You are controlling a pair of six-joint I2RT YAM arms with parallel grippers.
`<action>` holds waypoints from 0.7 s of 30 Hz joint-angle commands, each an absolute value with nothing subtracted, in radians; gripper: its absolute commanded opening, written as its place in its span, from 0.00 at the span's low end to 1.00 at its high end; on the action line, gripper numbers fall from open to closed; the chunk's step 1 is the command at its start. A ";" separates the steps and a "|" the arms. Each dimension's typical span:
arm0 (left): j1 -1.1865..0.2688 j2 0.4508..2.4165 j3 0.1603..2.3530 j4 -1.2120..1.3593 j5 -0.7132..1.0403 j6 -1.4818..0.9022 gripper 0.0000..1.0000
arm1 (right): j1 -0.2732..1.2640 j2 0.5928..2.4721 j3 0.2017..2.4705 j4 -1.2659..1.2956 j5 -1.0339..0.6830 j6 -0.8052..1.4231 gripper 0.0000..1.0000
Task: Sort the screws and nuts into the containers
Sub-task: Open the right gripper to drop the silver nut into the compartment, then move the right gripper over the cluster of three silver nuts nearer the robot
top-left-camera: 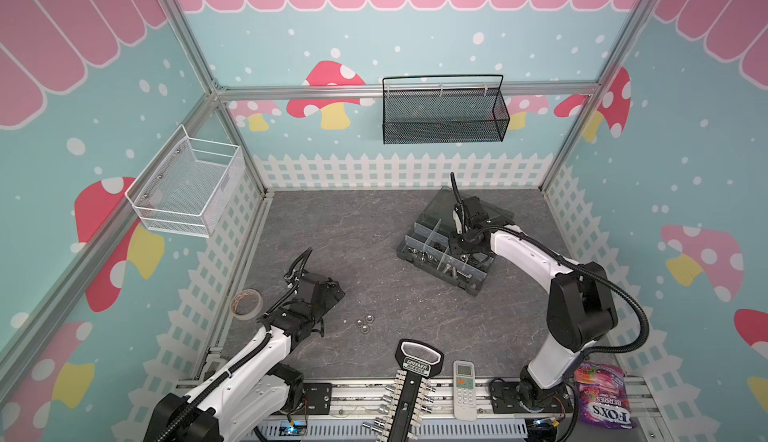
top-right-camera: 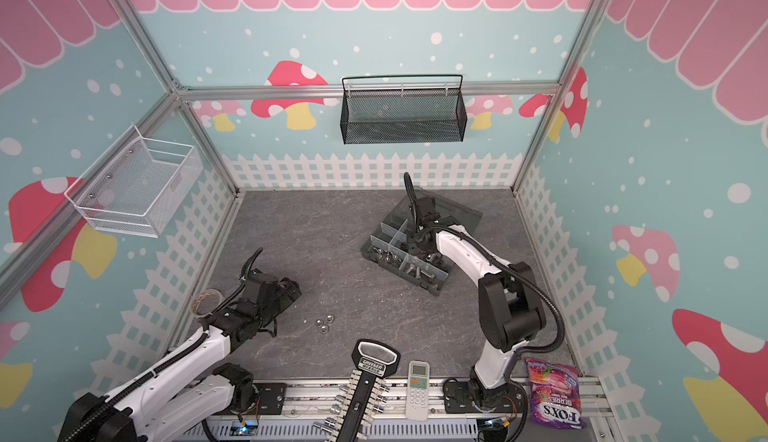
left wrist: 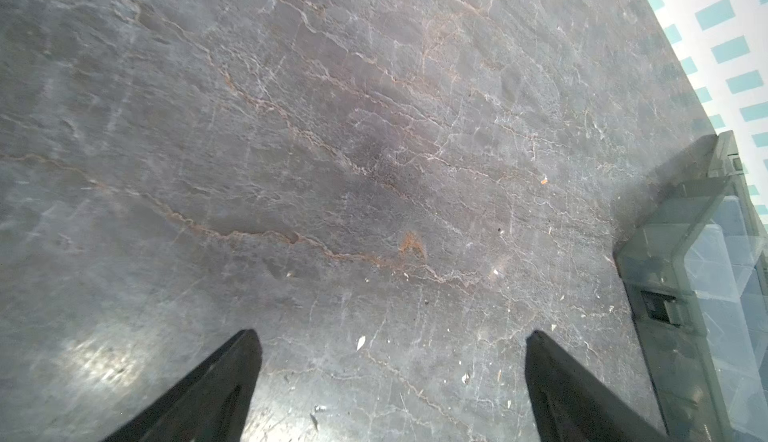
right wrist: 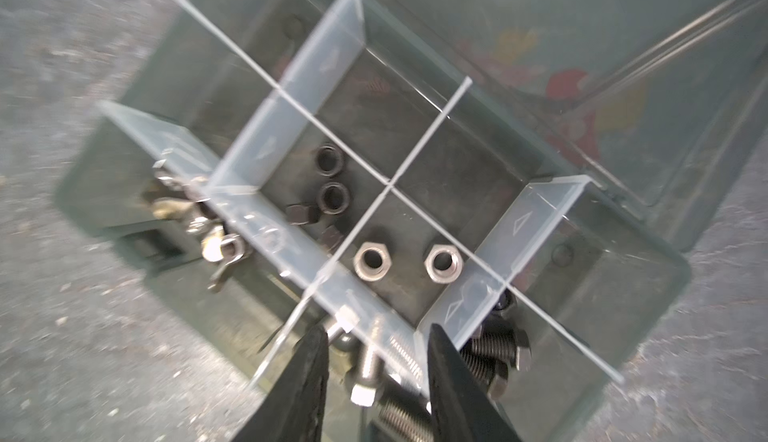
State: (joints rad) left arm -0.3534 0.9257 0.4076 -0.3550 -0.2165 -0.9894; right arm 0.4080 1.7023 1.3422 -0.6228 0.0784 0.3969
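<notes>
The dark grey organiser box (top-left-camera: 473, 290) (top-right-camera: 432, 290) stands open at the back right of the table. My right gripper (top-left-camera: 469, 259) (top-right-camera: 432, 258) (right wrist: 377, 330) hangs over its near compartments, open and holding nothing. Silver screws (right wrist: 365, 377) lie in the compartment below its jaws, and black screws (right wrist: 494, 357) lie in the one beside. Two silver nuts (right wrist: 371, 261) and several black nuts (right wrist: 332, 198) sit in middle compartments. Three silver nuts (top-left-camera: 363, 322) (top-right-camera: 324, 322) lie loose on the table. Left of them my left gripper (top-left-camera: 334, 290) (top-right-camera: 293, 290) (left wrist: 393, 334) stands open over bare table.
A tape roll (top-left-camera: 246, 303) lies by the left wall. A socket rack (top-left-camera: 409, 394), a white remote (top-left-camera: 464, 390) and a purple sweet bag (top-left-camera: 602, 394) line the front edge. A black mesh basket (top-left-camera: 442, 111) and a white wire basket (top-left-camera: 187, 186) hang on the walls.
</notes>
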 commanded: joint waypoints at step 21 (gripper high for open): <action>-0.255 0.747 0.354 -0.522 -0.289 -1.091 1.00 | 1.023 1.881 1.537 -0.813 0.038 0.436 0.45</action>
